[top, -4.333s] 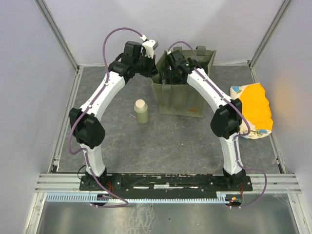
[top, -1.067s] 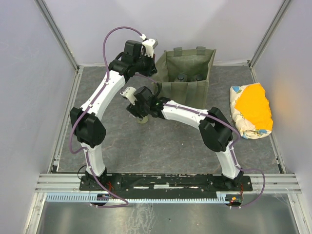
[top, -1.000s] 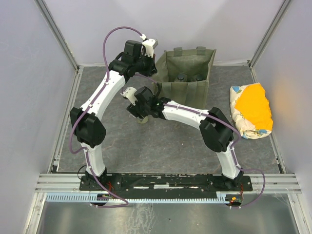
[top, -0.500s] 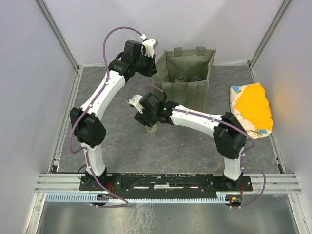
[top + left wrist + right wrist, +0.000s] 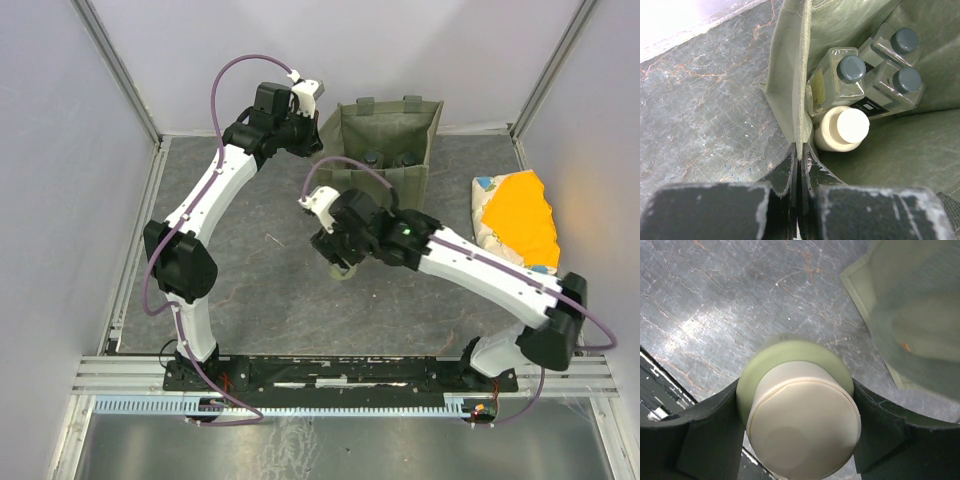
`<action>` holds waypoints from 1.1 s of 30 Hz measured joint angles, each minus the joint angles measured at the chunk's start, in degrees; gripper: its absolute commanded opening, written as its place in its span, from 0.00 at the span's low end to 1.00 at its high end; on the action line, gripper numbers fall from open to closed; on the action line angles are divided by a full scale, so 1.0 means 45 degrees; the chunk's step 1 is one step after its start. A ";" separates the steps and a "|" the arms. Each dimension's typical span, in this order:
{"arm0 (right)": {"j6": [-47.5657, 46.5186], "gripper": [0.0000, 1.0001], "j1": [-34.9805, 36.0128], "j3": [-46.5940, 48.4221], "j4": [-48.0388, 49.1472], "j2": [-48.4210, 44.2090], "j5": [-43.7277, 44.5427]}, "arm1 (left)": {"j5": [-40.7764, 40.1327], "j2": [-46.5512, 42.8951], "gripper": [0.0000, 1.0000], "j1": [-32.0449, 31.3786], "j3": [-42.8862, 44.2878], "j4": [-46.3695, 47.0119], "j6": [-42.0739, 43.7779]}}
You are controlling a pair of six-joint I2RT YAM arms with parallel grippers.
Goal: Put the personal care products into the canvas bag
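Note:
The canvas bag stands open at the back of the table. My left gripper is shut on its left rim and holds that edge between the fingertips. Inside the bag stand three clear square bottles with dark caps and a cream bottle. My right gripper is shut on the olive-green bottle, whose pale cap faces the wrist camera. That bottle hangs above the table, in front of the bag's left corner and apart from it.
An orange and cream soft packet lies at the right side of the table near the wall. Metal frame rails run along the near edge. The bag's corner shows at the upper right of the right wrist view.
My right arm has carried the olive-green bottle off the table, to the right and towards the near edge. The left gripper has stayed shut on the bag's rim.

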 measured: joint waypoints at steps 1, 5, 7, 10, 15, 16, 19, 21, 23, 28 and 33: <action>0.0112 0.00 -0.0053 0.0039 -0.0267 -0.0316 0.0073 | 0.0000 0.0005 0.03 0.0000 0.0000 0.0000 0.0005; 0.0505 0.00 -0.0636 0.1418 -0.2016 -0.0690 0.0097 | 0.0005 0.0000 0.03 0.0000 0.0000 -0.0005 0.0005; 0.0602 0.00 -0.0981 0.2414 -0.2594 -0.0578 0.0136 | 0.0010 0.0000 0.03 0.0005 0.0000 -0.0005 0.0005; 0.0656 0.00 -0.1617 0.4464 -0.3424 -0.0146 0.0175 | 0.0010 0.0000 0.03 0.0005 0.0000 -0.0005 0.0000; 0.0534 0.00 -0.2594 0.7422 -0.3633 0.0495 0.0214 | 0.0005 0.0000 0.03 0.0034 0.0000 -0.0010 0.0005; 0.0471 0.00 -0.2735 0.7694 -0.3541 0.0534 0.0223 | 0.0010 0.0005 0.03 0.0034 0.0000 -0.0010 0.0005; 0.0204 0.00 -0.3215 0.8330 -0.3230 0.0704 0.0194 | 0.0010 0.0000 0.03 0.0039 0.0000 -0.0015 0.0005; 0.0015 0.00 -0.3507 0.8626 -0.2817 0.0928 0.0170 | 0.0010 0.0000 0.03 0.0039 0.0000 -0.0015 0.0005; -0.0131 0.00 -0.3813 0.8752 -0.2200 0.1200 0.0112 | 0.0010 0.0000 0.03 0.0039 -0.0005 -0.0015 0.0005; -0.0374 0.00 -0.4595 0.8908 -0.0869 0.2220 -0.0078 | 0.0005 0.0000 0.03 0.0039 -0.0005 -0.0019 0.0010; -0.0661 0.00 -0.5338 0.8918 -0.0563 0.3473 0.0087 | 0.0010 0.0000 0.03 0.0039 0.0000 -0.0073 0.0015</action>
